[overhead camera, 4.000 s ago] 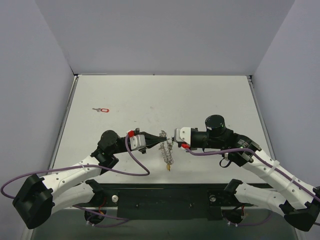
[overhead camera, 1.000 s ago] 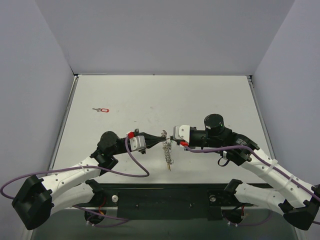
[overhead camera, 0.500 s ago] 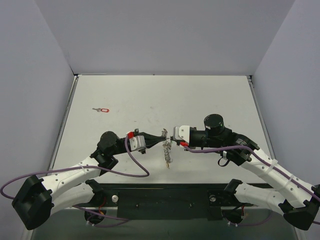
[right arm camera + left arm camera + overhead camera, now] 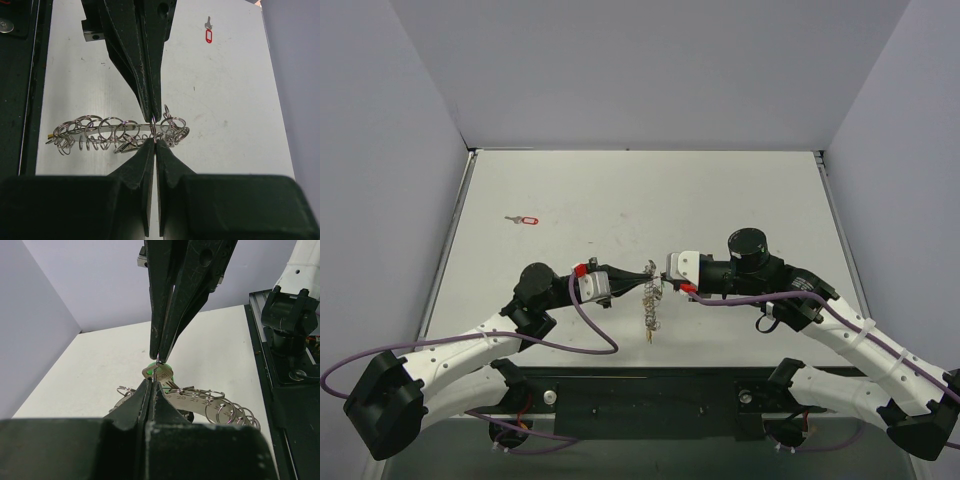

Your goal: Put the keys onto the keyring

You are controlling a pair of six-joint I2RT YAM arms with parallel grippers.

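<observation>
Left end effector (image 4: 151, 385) and right end effector (image 4: 152, 142), both pinched shut, meet tip-to-tip at looped silvery metal keyring (image 4: 107, 131), apparently steadying it to thread tiny green-headed silver key (image 4: 159, 372).

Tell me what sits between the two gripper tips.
The green key and one end of the keyring, where the left gripper and right gripper nearly meet; left wrist view shows it.
</observation>
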